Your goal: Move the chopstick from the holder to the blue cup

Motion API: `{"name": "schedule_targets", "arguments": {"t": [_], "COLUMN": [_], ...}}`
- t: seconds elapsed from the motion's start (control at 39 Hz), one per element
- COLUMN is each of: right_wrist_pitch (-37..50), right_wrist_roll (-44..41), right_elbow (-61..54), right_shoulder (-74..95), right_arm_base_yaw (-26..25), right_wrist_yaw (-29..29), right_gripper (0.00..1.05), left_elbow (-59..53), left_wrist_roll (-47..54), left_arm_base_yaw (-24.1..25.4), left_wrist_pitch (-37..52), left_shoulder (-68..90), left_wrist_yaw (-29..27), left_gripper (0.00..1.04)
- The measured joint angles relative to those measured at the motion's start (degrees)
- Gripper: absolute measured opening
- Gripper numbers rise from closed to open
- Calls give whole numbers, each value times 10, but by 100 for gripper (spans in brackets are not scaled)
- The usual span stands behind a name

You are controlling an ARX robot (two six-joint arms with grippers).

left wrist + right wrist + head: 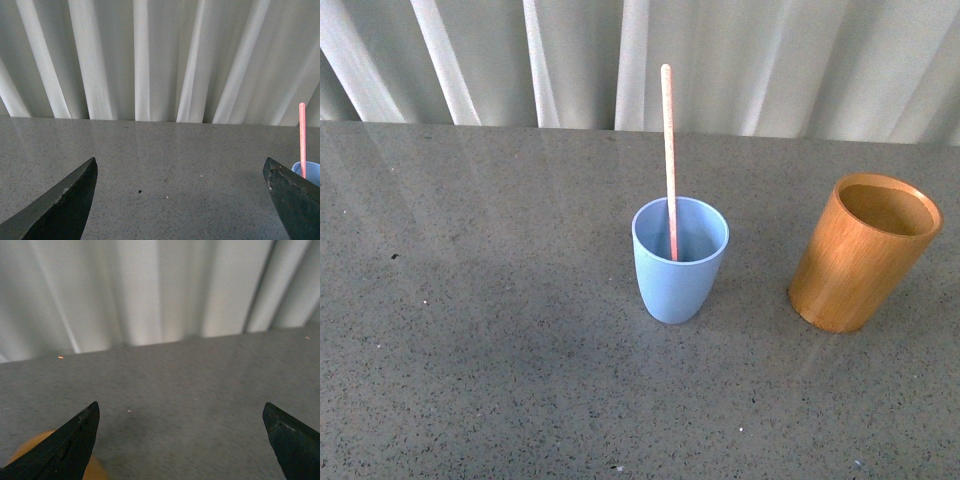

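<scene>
One pale pink chopstick stands nearly upright in the blue cup, its long axis running close to vertical, the lower end resting inside the cup and the upper end rising well above the rim toward the white pleated curtain. The cup sits near the middle of the grey speckled table, and the wooden holder stands apart from it on the right, upright, its mouth showing only a bare interior. Neither arm appears in the front view. Seen from the left wrist, the left gripper hangs over bare tabletop with its two dark fingers spread wide and nothing between them; the chopstick and a sliver of the cup show just beyond one finger, outside the gap. Seen from the right wrist, the picture is blurred; the right gripper is likewise spread wide and grasping nothing, with an orange shape, apparently the holder, partly hidden behind one finger. No brand, label or writing can be read on any item.
</scene>
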Motion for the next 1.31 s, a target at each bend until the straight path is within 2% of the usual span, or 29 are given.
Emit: {"name": "schedule_targets", "arguments": {"t": [0.1, 0.15, 0.23, 0.36, 0.44, 0.54, 0.56, 0.74, 1.31], "right_wrist_pitch": [7, 113, 212, 210, 197, 171, 165, 162, -22], "right_wrist_roll": [-12, -15, -18, -19, -19, -19, -22, -21, -21], "right_elbow": [-9, -39, -85, -132, -151, -174, -179, -221, -226], "right_shoulder": [1, 12, -3, -63, -92, -143, -154, -198, -405], "right_arm_base_yaw": [-18, -21, -16, -8, 17, 34, 34, 34, 34], "right_wrist_yaw": [-15, -77, -95, -83, -48, -49, -47, -46, -45], "right_gripper": [94, 84, 68, 40, 26, 3, 1, 1, 1], "left_elbow": [0, 0, 0, 0, 0, 0, 0, 0, 0], "left_wrist_roll": [0, 0, 0, 0, 0, 0, 0, 0, 0], "left_arm_base_yaw": [0, 0, 0, 0, 0, 0, 0, 0, 0], "left_wrist_pitch": [0, 0, 0, 0, 0, 0, 0, 0, 0], "left_shoulder": [0, 0, 0, 0, 0, 0, 0, 0, 0], "left_wrist_yaw": [1, 1, 0, 0, 0, 0, 0, 1, 0], "left_gripper": [98, 98, 98, 98, 98, 98, 98, 98, 98]}}
